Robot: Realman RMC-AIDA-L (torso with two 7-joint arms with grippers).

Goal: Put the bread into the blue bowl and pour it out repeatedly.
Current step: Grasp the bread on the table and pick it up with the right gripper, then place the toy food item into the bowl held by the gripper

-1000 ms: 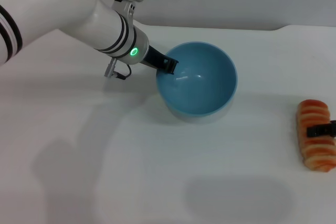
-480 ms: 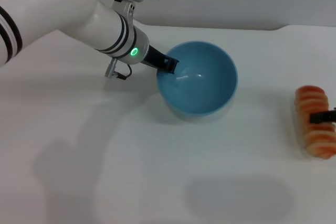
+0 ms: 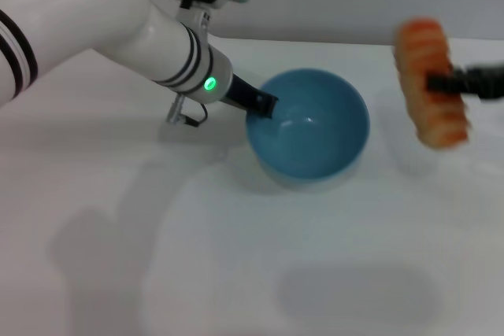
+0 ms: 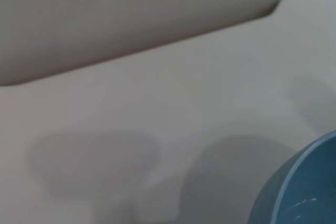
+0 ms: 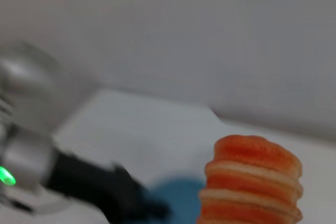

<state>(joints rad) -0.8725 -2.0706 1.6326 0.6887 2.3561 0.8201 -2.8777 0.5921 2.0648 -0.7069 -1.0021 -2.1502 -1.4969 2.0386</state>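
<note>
The right gripper (image 3: 438, 82) pinches the bread (image 3: 429, 83) in the air right of the blue bowl (image 3: 309, 125), whose left rim the left gripper (image 3: 266, 105) grips, on a white table (image 3: 236, 257).

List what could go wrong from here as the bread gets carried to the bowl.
1. The right gripper pinches the bread only at its middle, in the air beside the blue bowl; the long loaf could swing or slip out.
2. The bread looks about as long as the bowl is wide, so it may catch on the rim.
3. The left gripper holds that rim; a bump could shift the bowl.
</note>
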